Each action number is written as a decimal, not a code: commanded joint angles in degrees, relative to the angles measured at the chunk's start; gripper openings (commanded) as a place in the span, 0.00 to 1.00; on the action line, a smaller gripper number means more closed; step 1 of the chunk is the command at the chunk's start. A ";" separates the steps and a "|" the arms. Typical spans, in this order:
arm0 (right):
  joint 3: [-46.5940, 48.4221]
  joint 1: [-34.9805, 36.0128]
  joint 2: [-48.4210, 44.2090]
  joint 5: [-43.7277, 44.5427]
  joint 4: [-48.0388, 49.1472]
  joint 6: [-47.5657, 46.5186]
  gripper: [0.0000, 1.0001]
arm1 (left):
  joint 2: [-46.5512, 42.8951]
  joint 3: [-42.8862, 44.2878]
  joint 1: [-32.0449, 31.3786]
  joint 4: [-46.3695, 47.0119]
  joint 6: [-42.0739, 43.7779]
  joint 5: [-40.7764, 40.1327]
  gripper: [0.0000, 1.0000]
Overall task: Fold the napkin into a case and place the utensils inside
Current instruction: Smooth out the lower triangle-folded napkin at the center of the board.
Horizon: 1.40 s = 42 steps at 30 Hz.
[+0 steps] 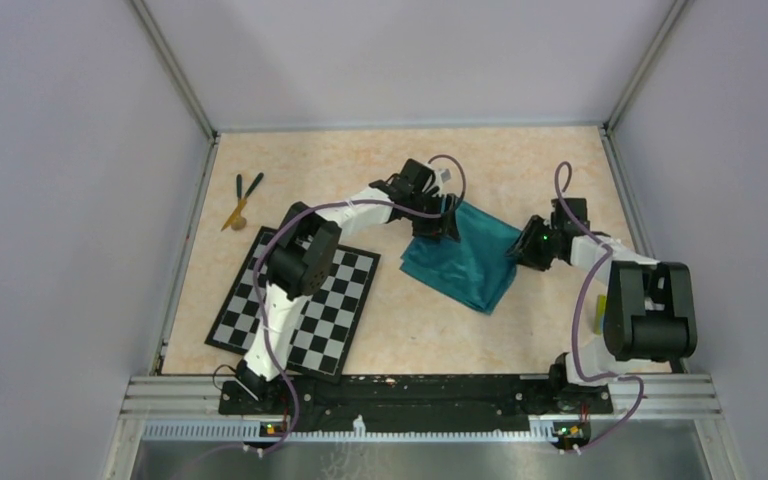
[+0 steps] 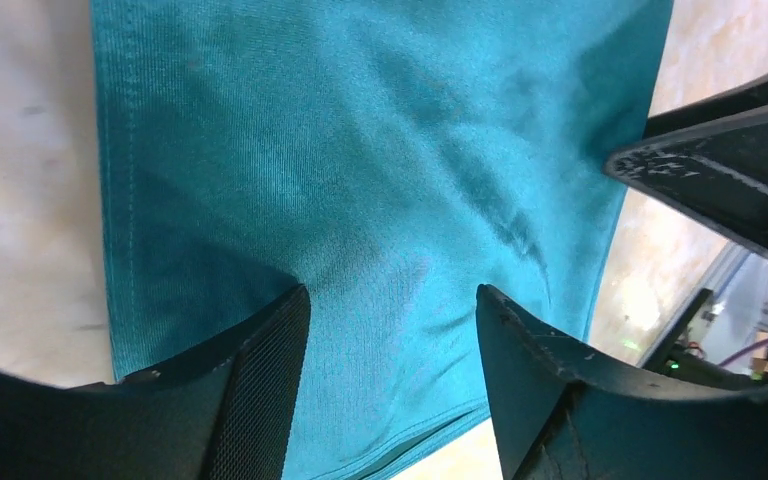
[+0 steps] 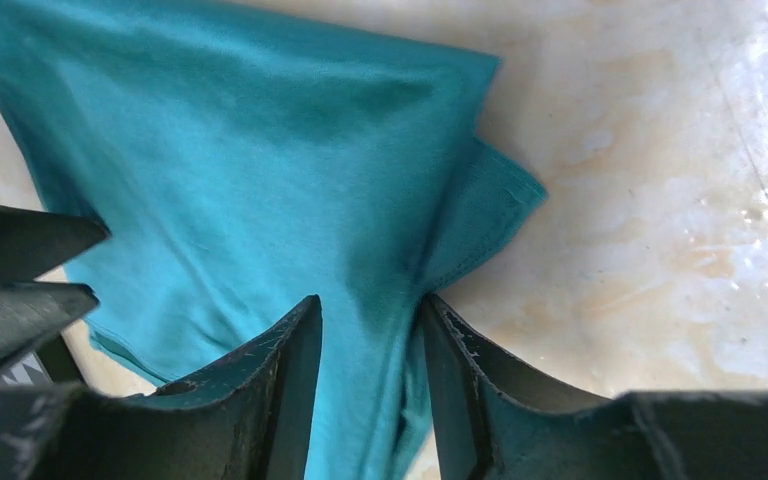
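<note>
Two utensils (image 1: 243, 198), each with a dark green handle and a tan head, are lying together by the far left side of the table (image 1: 520, 160), well apart from the napkin (image 1: 465, 262). One checkerboard (image 1: 345, 300) is lying under the left arm. The one napkin is lying folded in the middle. The left gripper (image 2: 390, 300) is hanging open over it. The right gripper (image 3: 370, 305) is standing open too, with a ridge of cloth between its fingers. Only the top view is showing the utensils, and only the wrist views are showing the gaps between the fingers.
</note>
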 commanded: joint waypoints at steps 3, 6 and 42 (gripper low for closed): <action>1.31 -2.89 -4.65 3.16 -4.09 -1.86 0.44 | -3.25 -2.60 1.36 -12.39 10.28 -8.63 0.73; -0.45 -5.88 -6.82 -0.61 -2.32 -1.27 0.43 | -6.98 -1.79 -0.42 -12.13 11.67 -8.08 0.76; -2.82 -9.60 11.63 -15.81 22.86 6.49 0.00 | 10.55 17.66 -20.28 14.44 13.72 -37.10 0.45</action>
